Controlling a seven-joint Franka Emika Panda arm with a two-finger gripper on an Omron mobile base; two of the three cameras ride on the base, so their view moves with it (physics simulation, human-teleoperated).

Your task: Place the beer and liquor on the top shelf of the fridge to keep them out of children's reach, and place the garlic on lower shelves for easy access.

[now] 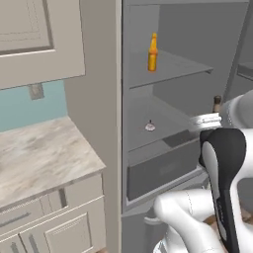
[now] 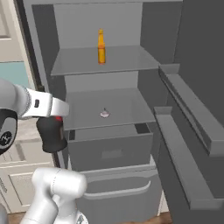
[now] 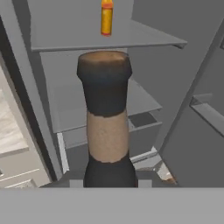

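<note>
While the gripper [image 2: 51,131] is clamped on the liquor [image 2: 52,134] outside the fridge [image 2: 192,52], low and left of the top shelf [image 2: 131,61] where the beer [image 2: 101,47] stands – the garlic [image 2: 104,113] sits one shelf down – a careless lift could clip the shelf's edge or topple the beer

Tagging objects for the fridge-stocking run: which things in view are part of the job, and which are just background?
Job:
slim orange beer bottle on the top grey shelf
tiny pale garlic bulb on the lower shelf
squat black liquor bottle, held by the tool

Background:
marble countertop
beige wall cabinet
grey fridge drawer
</note>
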